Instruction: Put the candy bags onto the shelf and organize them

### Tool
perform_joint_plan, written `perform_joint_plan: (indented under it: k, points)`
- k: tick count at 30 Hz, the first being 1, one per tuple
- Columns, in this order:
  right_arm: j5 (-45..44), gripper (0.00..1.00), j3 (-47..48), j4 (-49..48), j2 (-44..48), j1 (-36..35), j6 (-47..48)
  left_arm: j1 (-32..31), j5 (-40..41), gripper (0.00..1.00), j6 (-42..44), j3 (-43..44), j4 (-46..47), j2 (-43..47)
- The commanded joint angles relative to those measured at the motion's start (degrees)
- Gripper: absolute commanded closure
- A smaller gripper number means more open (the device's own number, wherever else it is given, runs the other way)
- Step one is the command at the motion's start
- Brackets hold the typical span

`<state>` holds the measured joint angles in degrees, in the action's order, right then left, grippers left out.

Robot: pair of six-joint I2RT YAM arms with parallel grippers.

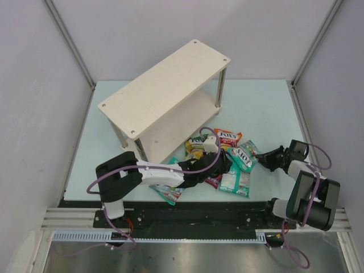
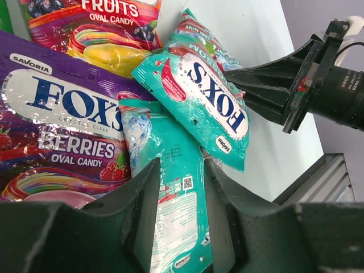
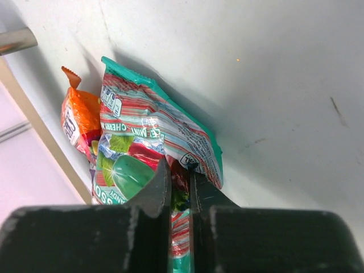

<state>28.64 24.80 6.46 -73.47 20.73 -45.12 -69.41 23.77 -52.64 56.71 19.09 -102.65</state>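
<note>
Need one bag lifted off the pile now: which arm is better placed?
Right, probably: the right end effector is shut on the edge of the cherry mint bag. The left end effector only straddles a face-down teal bag, fingers open.

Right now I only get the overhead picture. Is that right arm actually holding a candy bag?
Observer: Yes. The right wrist camera shows the right jaws shut on the edge of a teal striped bag.
Operator: And the left arm, reaching into the pile?
Observer: The left jaws are open, standing on either side of a face-down teal bag and not gripping it.
</note>
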Motion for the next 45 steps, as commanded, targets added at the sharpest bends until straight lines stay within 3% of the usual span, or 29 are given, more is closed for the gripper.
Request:
perform_joint_plan:
  k: [1, 3, 7, 10, 13, 37, 45]
  points:
    - [1.5, 1.0, -2.0, -0.7, -0.7, 0.2, -0.3, 0.5, -0.6, 0.58, -0.8, -0.1, 2.9, 0.6]
    - [2.6, 1.0, -2.0, -0.6, 0.3, 0.3, -0.8, 0.8, -0.8, 0.54, -0.8, -0.4, 3.4, 1.0]
    - [3.9, 1.0, -2.0, 0.9, 3.9, 0.3, -1.5, 1.4, -1.9, 0.23, -1.1, -0.4, 5.3, 2.1]
    - [4.8, 1.0, -2.0, 2.6, 5.4, 0.3, -1.7, 1.6, -3.2, 0.08, -1.1, 0.9, 5.8, 1.2]
    - [6.2, 1.0, -2.2, 3.7, 7.0, 0.3, -2.2, 1.6, -4.5, 0.01, -1.8, 2.0, 6.0, -0.3]
    - [16.4, 1.0, -4.4, 3.6, 14.1, 0.3, -9.5, 1.8, -8.9, 0.01, -9.8, -1.9, 16.6, -3.1]
    - [17.4, 1.0, -4.4, 4.4, 17.2, 0.3, -9.5, 2.3, -9.9, 0.13, -18.1, -4.8, 21.9, -2.6]
